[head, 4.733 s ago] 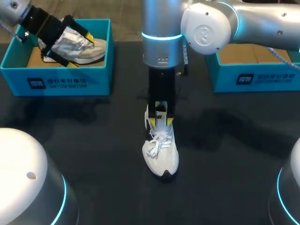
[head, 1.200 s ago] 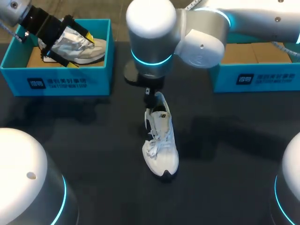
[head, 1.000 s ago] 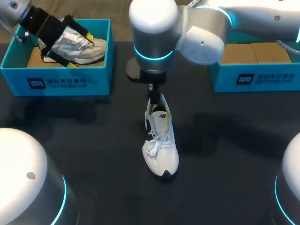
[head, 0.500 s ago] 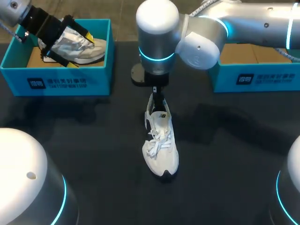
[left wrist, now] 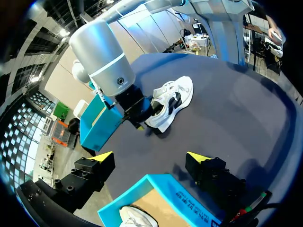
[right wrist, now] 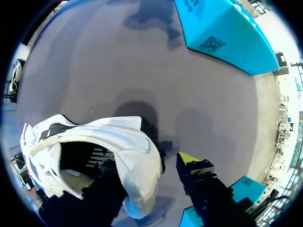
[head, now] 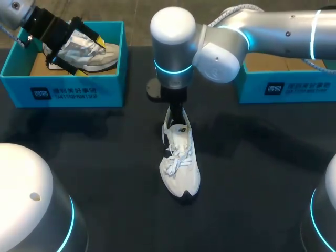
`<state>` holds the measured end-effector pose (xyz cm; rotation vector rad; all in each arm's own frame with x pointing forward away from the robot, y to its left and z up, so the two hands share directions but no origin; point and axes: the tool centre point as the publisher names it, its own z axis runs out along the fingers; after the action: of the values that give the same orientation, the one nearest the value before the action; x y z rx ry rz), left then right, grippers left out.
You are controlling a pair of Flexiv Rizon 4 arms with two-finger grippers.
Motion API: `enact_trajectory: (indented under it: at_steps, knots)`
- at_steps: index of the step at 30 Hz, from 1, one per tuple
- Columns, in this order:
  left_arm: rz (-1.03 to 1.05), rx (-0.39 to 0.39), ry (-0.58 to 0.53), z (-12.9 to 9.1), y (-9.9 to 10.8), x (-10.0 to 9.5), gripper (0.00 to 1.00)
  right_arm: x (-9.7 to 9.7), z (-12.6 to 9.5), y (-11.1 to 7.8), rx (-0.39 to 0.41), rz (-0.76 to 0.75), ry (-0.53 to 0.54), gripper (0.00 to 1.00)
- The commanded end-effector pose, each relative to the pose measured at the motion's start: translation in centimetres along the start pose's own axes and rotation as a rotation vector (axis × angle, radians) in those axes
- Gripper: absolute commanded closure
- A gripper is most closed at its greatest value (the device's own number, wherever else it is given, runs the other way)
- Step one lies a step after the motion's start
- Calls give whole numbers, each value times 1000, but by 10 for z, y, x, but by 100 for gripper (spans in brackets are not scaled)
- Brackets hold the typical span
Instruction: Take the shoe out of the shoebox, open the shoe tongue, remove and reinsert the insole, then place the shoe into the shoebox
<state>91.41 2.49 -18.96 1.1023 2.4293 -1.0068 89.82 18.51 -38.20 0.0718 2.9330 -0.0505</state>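
Standing almost upright over the middle of the table (head: 105, 157), the right arm's wrist hangs above the heel of the white sneaker (head: 180, 160), the arm itself stretching in from the right side; the right gripper (head: 176, 111) points straight down at the shoe's heel end. Its claw is spread wide and straddles the heel wall: one finger goes down inside the shoe's opening, the other – yellow-tipped (right wrist: 188, 160) – stands just outside the heel, not pressing it. The sneaker lies sole-down on the table between the two boxes; its long axis runs from far to near, heel at the far end under the gripper, toe toward the near edge and angled slightly to the right, laces loose on top.

The left arm comes in at the far left corner, its left gripper (left wrist: 151, 157) held over the left shoebox (head: 79, 92); the claw is spread – nothing pinched – and straddles a second sneaker (head: 92, 55) lying in that box. The right shoebox (head: 283, 86) sits at the far right.
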Motion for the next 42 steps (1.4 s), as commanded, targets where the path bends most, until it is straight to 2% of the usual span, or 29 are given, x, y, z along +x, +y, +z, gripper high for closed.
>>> enact_trajectory:
  at_steps: [1,6,10,13,18,21,28,33,37,42]
  knots:
    - [1,-2,3,-1,0,0,0,2,2,-1,9,5,5,61]
    - [1,-2,3,-1,0,0,0,6,1,-2,15,21,6,100]
    - [1,-2,3,-1,0,0,0,5,-7,-5,24,46,4,100]
    - [1,-2,3,-1,0,0,0,4,-23,-8,12,55,12,100]
    - [1,-2,3,-1,0,0,0,-2,-63,-13,28,53,29,100]
    - [1,-2,3,-1,0,0,0,-6,-96,-15,10,59,33,100]
    - [1,-2,3,-1,0,0,0,-16,-167,-21,-65,48,-19,100]
    - [1,-2,3,-1,0,0,0,-24,-215,-23,-57,11,-79,100]
    - [1,-2,3,-1,0,0,0,-31,-243,-26,-65,-8,-119,100]
    - [1,-2,3,-1,0,0,0,-44,-262,-35,-67,-17,-136,100]
